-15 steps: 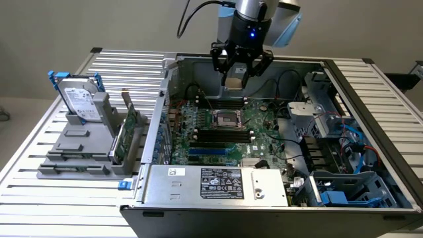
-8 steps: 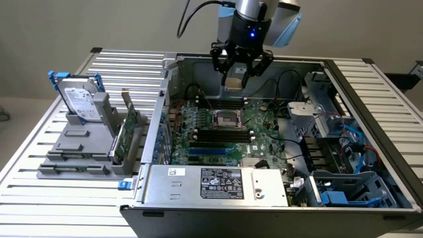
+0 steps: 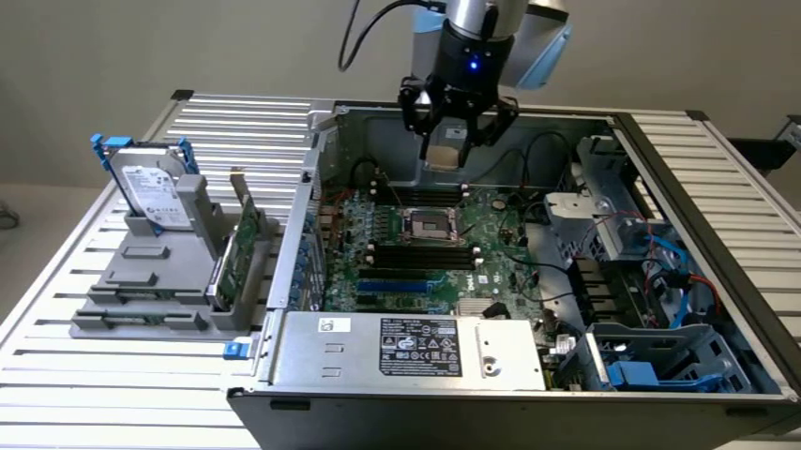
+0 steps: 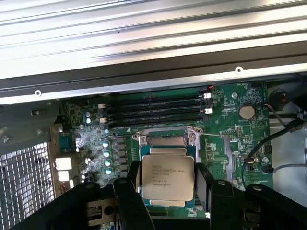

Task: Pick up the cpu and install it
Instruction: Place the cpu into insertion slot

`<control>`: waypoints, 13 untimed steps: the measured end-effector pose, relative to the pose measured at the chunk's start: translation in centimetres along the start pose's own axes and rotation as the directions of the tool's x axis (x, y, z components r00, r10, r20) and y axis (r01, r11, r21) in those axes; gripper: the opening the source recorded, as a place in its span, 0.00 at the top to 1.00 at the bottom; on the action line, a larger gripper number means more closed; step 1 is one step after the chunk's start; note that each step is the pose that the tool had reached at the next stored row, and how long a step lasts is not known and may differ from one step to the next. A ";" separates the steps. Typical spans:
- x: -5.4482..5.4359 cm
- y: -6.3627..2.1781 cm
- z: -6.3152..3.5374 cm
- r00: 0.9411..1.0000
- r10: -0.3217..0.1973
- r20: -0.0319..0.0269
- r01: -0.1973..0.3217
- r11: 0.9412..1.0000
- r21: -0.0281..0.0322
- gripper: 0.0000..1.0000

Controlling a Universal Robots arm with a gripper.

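The carrying step is in hand: the gripper [image 3: 451, 131] hangs inside the open computer case [image 3: 501, 422], its jaws set fairly wide and clamped on two opposite edges of the cpu [image 4: 166, 176]. The chip is held flat, metal top up, above the socket [image 3: 430, 226] and well clear of it, seemingly a little off to one side. By my judgement, seating calls for centring the chip, squaring its edges, then a gentle straight descent.

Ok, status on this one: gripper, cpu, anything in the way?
Gripper shut on cpu. Cpu above motherboard, socket empty. No obstruction seen between them.
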State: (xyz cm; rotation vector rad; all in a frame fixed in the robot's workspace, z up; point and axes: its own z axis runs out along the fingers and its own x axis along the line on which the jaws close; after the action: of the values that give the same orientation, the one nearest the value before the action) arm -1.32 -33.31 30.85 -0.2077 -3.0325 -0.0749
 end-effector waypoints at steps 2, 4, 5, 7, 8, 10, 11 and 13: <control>0.0 0.00 0.00 0.999 0.036 0.001 -0.036 0.999 -0.004 0.45; 0.0 0.00 0.00 0.997 0.072 0.003 -0.072 0.997 -0.008 0.45; 0.0 0.00 0.00 0.996 0.089 0.003 -0.089 0.996 -0.010 0.45; 0.0 0.00 0.00 0.992 0.126 0.004 -0.126 0.992 -0.013 0.45; 0.0 0.00 0.00 0.990 0.144 0.005 -0.144 0.990 -0.015 0.45; 0.0 0.00 0.01 0.984 0.179 0.006 -0.179 0.984 -0.019 0.45; 0.0 0.00 0.01 0.980 0.197 0.006 -0.196 0.980 -0.022 0.45; 0.0 0.00 0.02 0.972 0.233 0.007 -0.233 0.972 -0.026 0.45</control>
State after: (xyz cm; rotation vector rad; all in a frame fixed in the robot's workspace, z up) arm -1.32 -33.30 30.84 -0.5652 -2.9927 -0.0931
